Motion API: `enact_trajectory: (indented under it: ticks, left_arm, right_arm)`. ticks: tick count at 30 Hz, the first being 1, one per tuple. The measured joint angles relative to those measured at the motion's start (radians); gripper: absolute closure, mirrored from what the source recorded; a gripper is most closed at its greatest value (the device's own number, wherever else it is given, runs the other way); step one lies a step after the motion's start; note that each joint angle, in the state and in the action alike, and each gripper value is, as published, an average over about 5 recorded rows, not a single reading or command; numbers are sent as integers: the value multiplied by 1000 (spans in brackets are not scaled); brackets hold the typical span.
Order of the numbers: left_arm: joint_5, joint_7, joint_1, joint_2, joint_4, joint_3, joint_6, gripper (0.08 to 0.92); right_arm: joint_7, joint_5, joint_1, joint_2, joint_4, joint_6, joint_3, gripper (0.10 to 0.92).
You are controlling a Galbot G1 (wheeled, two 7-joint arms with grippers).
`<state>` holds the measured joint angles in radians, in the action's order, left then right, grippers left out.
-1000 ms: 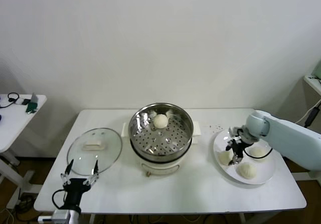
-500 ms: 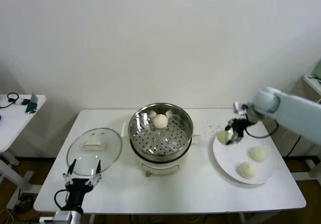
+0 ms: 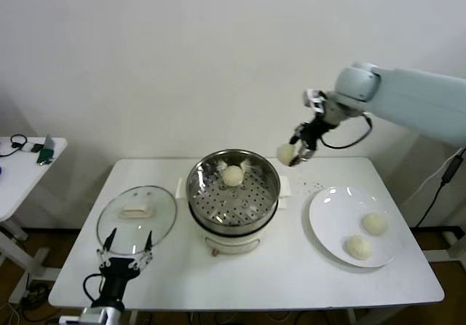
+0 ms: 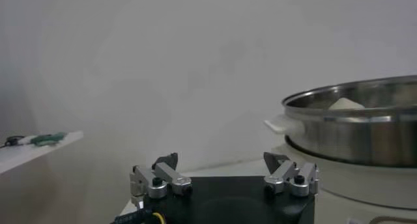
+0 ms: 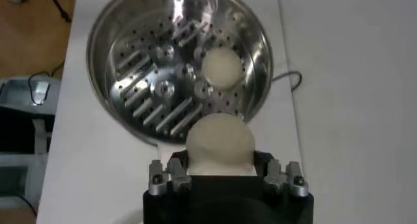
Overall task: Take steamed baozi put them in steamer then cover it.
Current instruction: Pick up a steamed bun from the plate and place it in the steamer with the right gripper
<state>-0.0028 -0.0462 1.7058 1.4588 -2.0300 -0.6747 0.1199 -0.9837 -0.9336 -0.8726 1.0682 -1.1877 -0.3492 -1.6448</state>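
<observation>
Baozi [image 3: 285, 152] number two rides high in the right end effector [image 3: 295, 153], pinched between its fingers just off the steamer [image 3: 234, 192] rim on the side toward the plate [image 3: 331, 216], lifted to clear the steel wall. One bun [image 3: 233, 175] already sits at the basket's back; two [image 3: 375, 223] wait on the plate near the worktop's right edge. The left end effector [image 3: 127, 248] hovers spread by the glass lid [image 3: 137, 218] at the front-left corner, likely readied for covering.
</observation>
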Motion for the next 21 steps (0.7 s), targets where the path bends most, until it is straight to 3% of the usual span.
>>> enact_trajectory:
  ticks: [12,21]
  left_arm:
    - [-3,-7,16,-10,2,-3,7,177]
    - [-8,-6,31,-5,10,-1,16,177]
  right_arm:
    - [27,-61,71,275,121,-18,-17,372]
    - [35,-47,155,399,193,-23,-18,372]
